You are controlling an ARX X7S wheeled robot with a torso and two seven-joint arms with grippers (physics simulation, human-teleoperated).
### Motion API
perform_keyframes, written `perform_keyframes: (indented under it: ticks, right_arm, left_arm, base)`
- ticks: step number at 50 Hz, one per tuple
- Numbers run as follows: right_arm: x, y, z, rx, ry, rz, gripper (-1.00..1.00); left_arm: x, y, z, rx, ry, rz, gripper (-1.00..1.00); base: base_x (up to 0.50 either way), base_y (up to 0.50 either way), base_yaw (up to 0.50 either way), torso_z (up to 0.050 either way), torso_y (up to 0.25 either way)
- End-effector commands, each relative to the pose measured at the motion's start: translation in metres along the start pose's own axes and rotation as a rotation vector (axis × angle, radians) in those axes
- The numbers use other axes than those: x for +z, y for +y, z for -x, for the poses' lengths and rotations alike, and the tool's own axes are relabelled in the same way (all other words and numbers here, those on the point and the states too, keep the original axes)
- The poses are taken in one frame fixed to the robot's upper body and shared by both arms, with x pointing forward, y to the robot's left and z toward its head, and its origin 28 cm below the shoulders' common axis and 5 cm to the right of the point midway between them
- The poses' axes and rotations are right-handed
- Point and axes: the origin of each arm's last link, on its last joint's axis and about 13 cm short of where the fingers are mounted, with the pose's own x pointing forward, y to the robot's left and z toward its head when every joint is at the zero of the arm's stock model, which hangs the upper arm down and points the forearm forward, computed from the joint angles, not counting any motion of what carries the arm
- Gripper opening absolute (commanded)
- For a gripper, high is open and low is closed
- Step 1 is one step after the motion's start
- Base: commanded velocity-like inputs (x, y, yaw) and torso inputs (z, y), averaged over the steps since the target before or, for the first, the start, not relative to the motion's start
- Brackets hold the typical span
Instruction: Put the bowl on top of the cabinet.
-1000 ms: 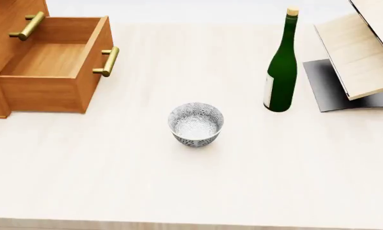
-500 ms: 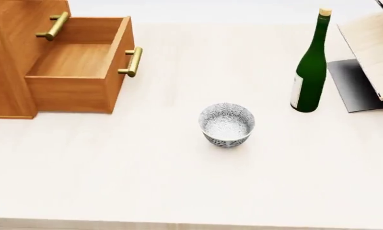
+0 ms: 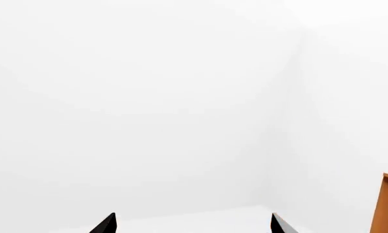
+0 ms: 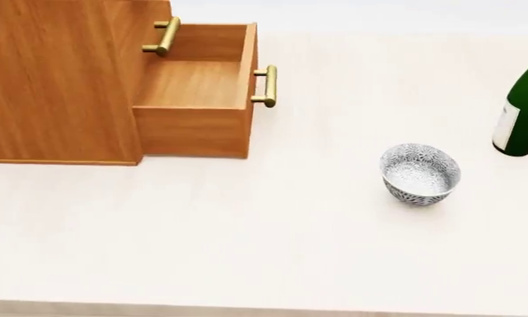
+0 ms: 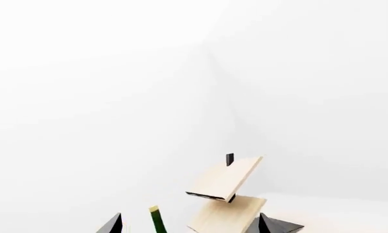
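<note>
One small, deep, round white ceramic bowl (image 4: 419,174) with a dense dark leaf pattern inside and out stands upright and empty on the pale wooden worktop (image 4: 246,251), right of centre in the head view. It sits well apart from the tall orange-brown wooden cabinet (image 4: 61,79) at the left, whose drawer (image 4: 197,92) with brass bar handles is pulled open toward the bowl. A dark green glass bottle (image 4: 521,112) stands near the bowl at the right edge.

The bowl looks stiff, glazed and probably slippery, light enough for one arm, yet brittle if dropped or knocked against the cabinet. A sound hold would likely be a pinch across the pale rim, one finger inside the wall and one outside, since the round body is too wide and curved to clasp securely.

Neither hand touches anything. In each wrist view only two dark fingertips show, set apart with empty space between: the left hand (image 3: 192,224) faces white wall and a sliver of cabinet, the right hand (image 5: 188,224) faces the bottle's top and pale tilted boards (image 5: 225,194).

Compared with half a second ago, the head view has swung left: the cabinet fills more of the frame, the bowl has shifted rightward in it, and the bottle is cut by the edge. The bowl itself appears unmoved on the worktop.
</note>
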Motion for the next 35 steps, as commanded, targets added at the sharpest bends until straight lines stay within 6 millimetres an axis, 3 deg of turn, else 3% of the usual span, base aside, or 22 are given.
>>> perform_keyframes:
  ticks: [1, 31, 35]
  right_arm:
    - [-0.0024, 0.0007, 0.0009, 0.007, 0.009, 0.001, 1.0]
    - [-0.0092, 0.0014, 0.0006, 0.004, 0.034, 0.011, 1.0]
    - [-0.0109, 0.0011, 0.0005, -0.003, 0.036, 0.023, 1.0]
  left_arm:
    - [-0.0013, -0.0002, 0.0006, -0.003, 0.009, -0.013, 1.0]
    - [-0.0019, -0.0005, 0.0004, -0.006, 0.015, -0.011, 1.0]
    - [-0.0018, -0.0004, 0.0004, -0.006, 0.015, -0.009, 1.0]
  base:
    - [0.0, 0.5, 0.0, 0.0, 0.0]
    - [0.0, 0.5, 0.0, 0.0, 0.0]
    - [0.0, 0.03, 0.0, 0.0, 0.0]
